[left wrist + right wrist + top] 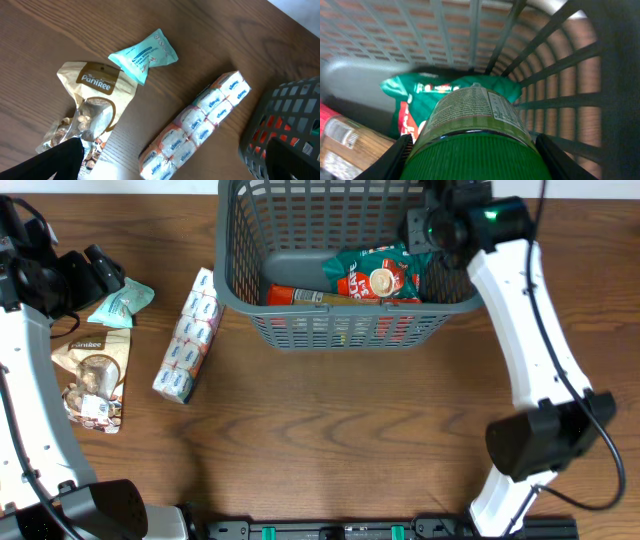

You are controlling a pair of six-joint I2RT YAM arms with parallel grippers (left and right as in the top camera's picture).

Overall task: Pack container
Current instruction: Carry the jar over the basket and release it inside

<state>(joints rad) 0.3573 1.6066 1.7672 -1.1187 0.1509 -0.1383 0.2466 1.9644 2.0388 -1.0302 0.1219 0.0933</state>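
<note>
Wood table [350,420]: "Paniree" bag [95,95], grey container [340,330]

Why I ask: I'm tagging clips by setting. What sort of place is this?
Probably a robot test bench, not a home: white arms at a wooden table, a grey basket with packets in it, and the right fingers gripping a green-lidded jar.

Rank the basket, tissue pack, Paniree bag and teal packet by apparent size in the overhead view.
1. basket, by far.
2-3. Paniree bag and tissue pack, too close to rank: the bag is wider, the pack longer.
4. teal packet.
</note>
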